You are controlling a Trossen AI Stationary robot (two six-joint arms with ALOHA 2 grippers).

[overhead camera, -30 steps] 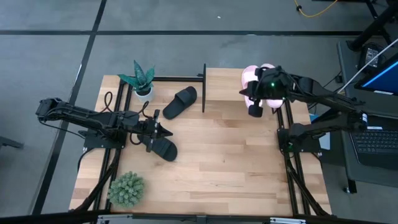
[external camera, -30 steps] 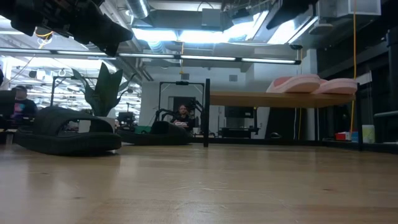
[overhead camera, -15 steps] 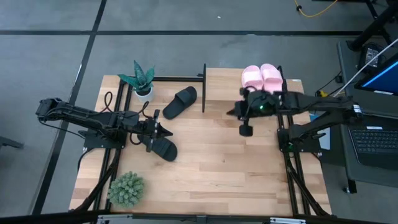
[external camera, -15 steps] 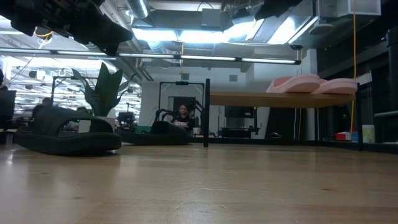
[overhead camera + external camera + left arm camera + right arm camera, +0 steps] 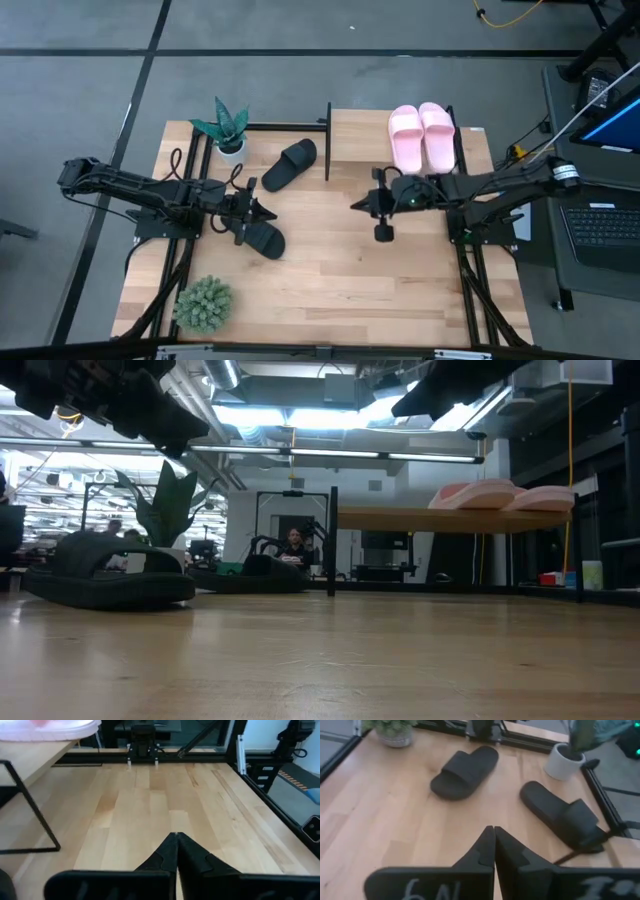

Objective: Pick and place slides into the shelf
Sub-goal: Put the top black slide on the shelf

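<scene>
The pale pink pair of slides [image 5: 421, 137] lies side by side on the light-wood shelf [image 5: 355, 130] at the table's far right; in the low view the pair [image 5: 500, 495] rests soles down on the raised board [image 5: 450, 518]. One black slide [image 5: 290, 164] lies on the table left of the shelf's black post. The other black slide [image 5: 262, 238] lies near the table's left middle. My left gripper [image 5: 272, 213] is shut and hovers just beyond that slide, above it. My right gripper [image 5: 353, 206] is shut over the table's middle, pointing toward both black slides [image 5: 465, 771] [image 5: 565, 817].
A spiky-leaved plant in a white pot [image 5: 227, 130] stands at the far left corner, and a round green plant [image 5: 203, 304] at the near left. Bare tabletop [image 5: 350, 280] lies between the arms. A laptop [image 5: 600, 225] sits off the table's right side.
My right gripper has left the spot over the pink pair on the shelf. It has swung toward the table's left and near edge, sunk lower, and tipped up closer to level. The pink pair stays on the shelf. My left gripper has kept still.
</scene>
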